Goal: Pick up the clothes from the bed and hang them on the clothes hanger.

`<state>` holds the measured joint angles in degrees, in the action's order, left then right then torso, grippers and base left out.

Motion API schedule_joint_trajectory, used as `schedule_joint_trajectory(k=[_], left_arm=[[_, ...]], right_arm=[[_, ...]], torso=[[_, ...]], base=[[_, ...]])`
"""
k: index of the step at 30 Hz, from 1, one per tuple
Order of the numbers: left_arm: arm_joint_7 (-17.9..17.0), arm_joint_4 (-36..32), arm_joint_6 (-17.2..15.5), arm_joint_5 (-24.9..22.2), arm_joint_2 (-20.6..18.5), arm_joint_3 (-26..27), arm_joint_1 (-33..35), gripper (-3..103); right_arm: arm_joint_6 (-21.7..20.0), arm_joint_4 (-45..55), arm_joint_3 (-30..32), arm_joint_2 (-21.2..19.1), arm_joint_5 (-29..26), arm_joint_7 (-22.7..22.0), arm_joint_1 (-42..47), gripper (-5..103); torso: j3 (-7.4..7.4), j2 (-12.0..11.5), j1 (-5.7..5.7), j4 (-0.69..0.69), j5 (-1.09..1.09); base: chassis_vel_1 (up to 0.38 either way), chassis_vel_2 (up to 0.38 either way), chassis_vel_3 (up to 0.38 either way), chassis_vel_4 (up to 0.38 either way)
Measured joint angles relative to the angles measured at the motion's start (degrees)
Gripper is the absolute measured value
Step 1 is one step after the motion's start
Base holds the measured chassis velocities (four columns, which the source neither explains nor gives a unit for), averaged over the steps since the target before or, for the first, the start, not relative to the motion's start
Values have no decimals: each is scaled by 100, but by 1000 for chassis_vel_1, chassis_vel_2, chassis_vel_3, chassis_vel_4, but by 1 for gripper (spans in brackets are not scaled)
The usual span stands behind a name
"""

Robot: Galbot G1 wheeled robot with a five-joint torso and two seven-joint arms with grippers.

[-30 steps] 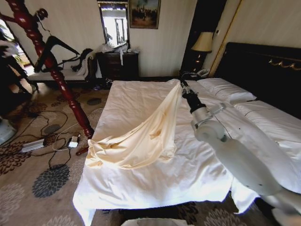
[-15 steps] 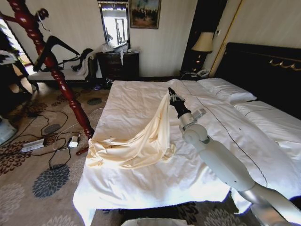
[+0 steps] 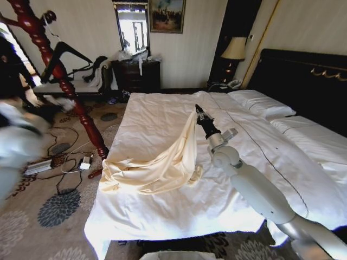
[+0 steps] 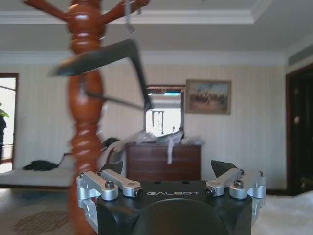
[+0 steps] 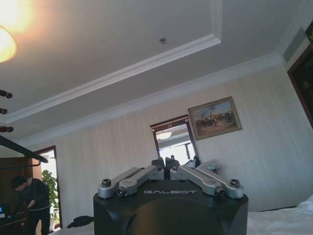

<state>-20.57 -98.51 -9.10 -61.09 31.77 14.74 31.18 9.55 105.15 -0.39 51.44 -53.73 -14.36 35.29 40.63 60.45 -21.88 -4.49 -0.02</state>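
Observation:
The pale cream clothes [image 3: 162, 165] lie partly heaped on the white bed [image 3: 162, 116] near its left edge. One end of them is drawn up in a taut fold to my right gripper [image 3: 199, 112], which is shut on it above the middle of the bed; the fingers [image 5: 166, 162] are pressed together. The black clothes hanger [image 3: 66, 52] hangs on a red wooden coat stand [image 3: 70, 92] left of the bed. My left gripper [image 4: 168, 171] is open and faces the clothes hanger [image 4: 110, 56] from below, close to the post. My left arm [image 3: 19, 143] shows as a blur at the far left.
Cables, a power strip [image 3: 38, 167] and small items lie on the patterned carpet to the left of the coat stand's foot. A dark dresser [image 3: 138, 76] and a bench [image 3: 65, 86] stand by the far wall. The black headboard [image 3: 303, 76] and pillows [image 3: 263, 105] are at the right.
The right gripper has pulled the lifted end of the clothes leftward and nearer, then held almost still. My left arm has swung into the left of the head view.

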Motion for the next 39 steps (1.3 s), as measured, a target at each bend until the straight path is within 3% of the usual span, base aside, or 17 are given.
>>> schedule_joint_trajectory(k=[4,6,8,12,15,16,18,20,25,33,36,37,39], left_arm=[[-45,280,-338,-348,76,-971,-1796,100],[-63,292,-471,-399,37,-1097,-2056,100],[-151,322,-888,-505,-93,-1389,-2722,100],[-299,439,-1347,-560,-190,-1611,-3380,100],[-375,934,-2088,-559,-236,-1838,-4071,100],[-375,934,-2088,-559,-236,-1838,-4071,100],[-223,1528,-2233,-516,-172,-2158,-4500,100],[-106,2145,-2322,-567,-20,-2543,-4876,100],[-200,2801,-2652,-656,261,-2939,-5285,100],[-543,2913,-3008,-474,426,-2994,-5351,102],[-601,2935,-3076,-500,438,-2980,-5360,97],[-602,2959,-3095,-559,439,-2972,-5364,87],[-603,2971,-3109,-667,440,-2967,-5366,87]], right_arm=[[1,28,82,-27,34,-21,146,0],[2,31,98,-33,44,-21,166,0],[4,40,122,-37,56,-30,200,0],[4,61,128,-40,57,-48,206,0],[4,71,139,-59,57,-57,208,0],[4,71,139,-59,57,-57,208,0],[4,79,153,-64,64,-61,230,0],[4,109,161,-72,69,-65,270,0],[4,139,200,-100,109,-72,372,0],[17,196,293,-194,131,-75,487,0],[22,199,306,-229,131,-78,497,0],[26,203,312,-253,132,-79,497,0],[28,206,314,-266,131,-79,495,0]], torso=[[-1,0,-1,-3,8],[-1,0,0,0,7],[-1,1,1,7,3],[-2,1,1,6,3],[-2,1,1,3,4],[-2,1,1,3,4],[-2,1,1,8,-1],[-1,1,1,5,-2],[-1,1,0,0,3],[-1,0,0,2,2],[-1,1,1,2,3],[-1,1,0,4,2],[-1,1,1,5,1]], base=[[0,0,0,0],[0,0,0,0],[0,0,0,0],[0,0,0,0],[0,0,0,0],[0,0,0,0],[0,0,0,0],[0,0,0,0],[0,0,0,0],[0,0,0,0],[0,0,0,0],[0,0,0,0],[0,0,0,0]])
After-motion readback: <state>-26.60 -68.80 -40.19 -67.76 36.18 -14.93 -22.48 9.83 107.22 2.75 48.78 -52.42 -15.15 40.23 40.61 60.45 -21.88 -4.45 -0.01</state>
